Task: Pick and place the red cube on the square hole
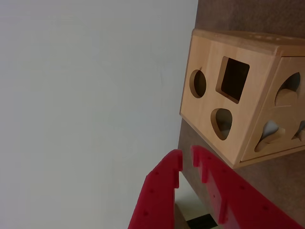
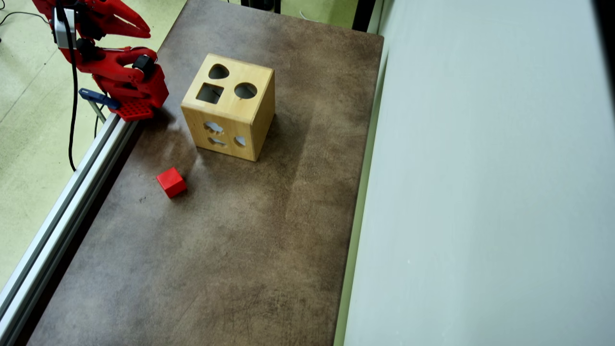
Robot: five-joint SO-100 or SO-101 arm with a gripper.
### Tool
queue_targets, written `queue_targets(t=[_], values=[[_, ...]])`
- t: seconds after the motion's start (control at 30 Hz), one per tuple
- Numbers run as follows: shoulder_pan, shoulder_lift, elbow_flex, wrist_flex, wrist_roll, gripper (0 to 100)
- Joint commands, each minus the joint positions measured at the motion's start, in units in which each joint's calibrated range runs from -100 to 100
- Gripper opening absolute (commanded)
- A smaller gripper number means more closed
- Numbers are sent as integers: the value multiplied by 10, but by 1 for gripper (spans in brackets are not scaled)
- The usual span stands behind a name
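In the overhead view, the red cube (image 2: 171, 182) is seen lying on the brown bench (image 2: 250, 240), at about seven o'clock from the wooden box (image 2: 229, 106) and apart from it. The square hole (image 2: 210, 92) is cut in the box's top face, with a heart-shaped hole (image 2: 218, 72) at its twelve o'clock and a round hole (image 2: 245, 90) at its three o'clock. The pincer (image 2: 139, 24) is held at the upper left corner, off the bench edge, well apart from the cube. In the wrist view, the pincer (image 1: 187, 161) is shown slightly parted with nothing between its tips, and the square hole (image 1: 234, 79) is seen at about one o'clock from them.
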Motion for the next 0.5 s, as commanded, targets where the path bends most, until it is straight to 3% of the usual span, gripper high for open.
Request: queue_targets(t=[0.0, 0.27, 0.47], values=[[6, 9, -6, 6, 4, 4], [54, 125, -22, 5, 2, 4], [128, 296, -143, 5, 4, 4]])
